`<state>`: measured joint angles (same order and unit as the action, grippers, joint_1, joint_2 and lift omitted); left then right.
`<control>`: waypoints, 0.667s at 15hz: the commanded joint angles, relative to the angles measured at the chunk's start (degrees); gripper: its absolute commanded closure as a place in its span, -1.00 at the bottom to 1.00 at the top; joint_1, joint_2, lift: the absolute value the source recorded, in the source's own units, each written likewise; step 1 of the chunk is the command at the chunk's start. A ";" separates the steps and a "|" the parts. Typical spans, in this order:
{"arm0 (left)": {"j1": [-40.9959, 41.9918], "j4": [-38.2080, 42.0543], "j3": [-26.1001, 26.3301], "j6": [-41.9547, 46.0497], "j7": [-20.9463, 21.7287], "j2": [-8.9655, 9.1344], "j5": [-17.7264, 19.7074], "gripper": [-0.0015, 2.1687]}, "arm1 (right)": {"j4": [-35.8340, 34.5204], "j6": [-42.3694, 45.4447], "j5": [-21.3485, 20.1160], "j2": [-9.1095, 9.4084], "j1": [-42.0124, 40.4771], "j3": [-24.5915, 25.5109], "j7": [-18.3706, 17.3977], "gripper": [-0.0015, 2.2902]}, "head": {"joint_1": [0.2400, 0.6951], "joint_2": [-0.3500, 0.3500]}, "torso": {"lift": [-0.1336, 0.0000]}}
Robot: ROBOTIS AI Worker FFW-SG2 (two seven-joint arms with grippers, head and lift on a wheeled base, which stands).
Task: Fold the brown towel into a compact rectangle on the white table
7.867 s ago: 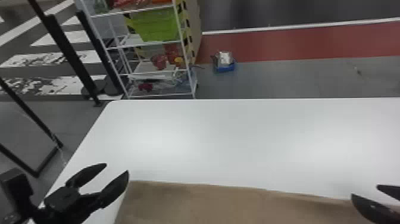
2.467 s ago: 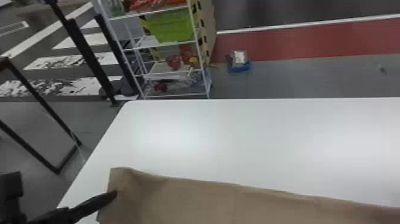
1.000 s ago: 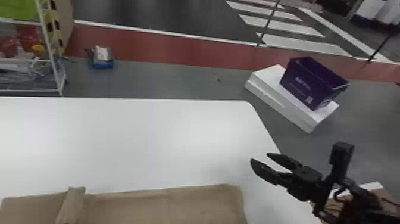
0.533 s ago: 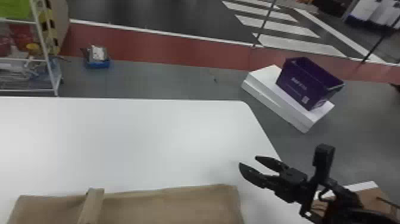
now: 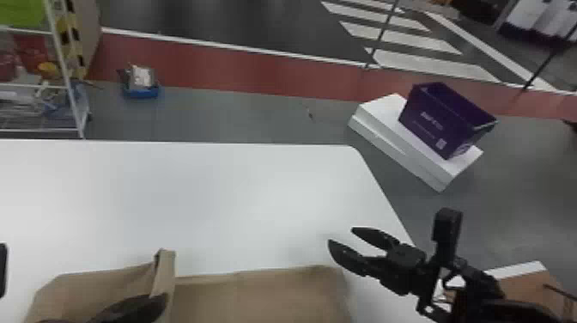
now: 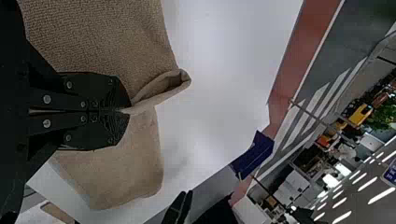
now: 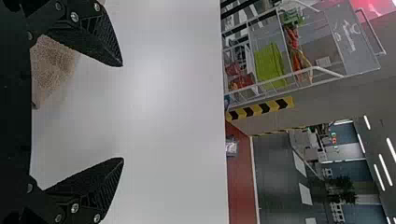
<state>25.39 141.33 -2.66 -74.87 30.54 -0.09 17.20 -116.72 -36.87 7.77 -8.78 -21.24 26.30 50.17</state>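
In the head view my left gripper (image 5: 155, 300) is at the bottom left, over the brown towel (image 5: 257, 294). The left wrist view has this left gripper (image 6: 122, 111) shut on a pinched edge of the towel (image 6: 107, 42), whose cloth rises there in a hollow narrow fold. Right of the pinch in the head view, the towel lies flat along the near side of the table. My right gripper (image 5: 341, 236) hangs open above the table past the towel's right corner; in the right wrist view the right gripper (image 7: 122, 112) has nothing between its widely parted fingers, with the towel (image 7: 53, 67) beside one.
The white table (image 5: 180, 189) extends beyond the towel, its right edge passing under the right gripper. On the floor past it, a purple bin (image 5: 442, 120) rests on white boxes (image 5: 386, 141). A wire shelf (image 5: 64, 77) stands at the far left.
The head view has turned from left to right. My left gripper has closed on the towel, and the raised fold has moved rightward. The right gripper has lately shifted a little left.
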 commanded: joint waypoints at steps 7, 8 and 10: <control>0.45 5.63 0.64 -8.77 1.10 0.24 -1.12 0.21 | -1.14 -1.23 -0.03 0.08 0.41 -0.02 -0.68 -0.84 | 1.00 -1.00 | -0.85; 0.54 6.15 1.34 -9.65 1.10 0.24 -0.94 0.21 | -0.88 -1.23 -0.03 0.08 0.59 -0.11 -0.86 -0.84 | 1.00 -1.00 | -0.85; 0.72 6.07 4.42 -9.12 0.05 0.24 -1.65 0.21 | -0.44 -1.23 -0.38 0.08 0.94 -0.81 -1.12 -0.84 | 1.00 -1.00 | -0.85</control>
<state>25.98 147.30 -0.45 -84.11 31.07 -0.09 16.12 -117.49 -38.10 7.55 -8.66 -20.56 26.05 49.20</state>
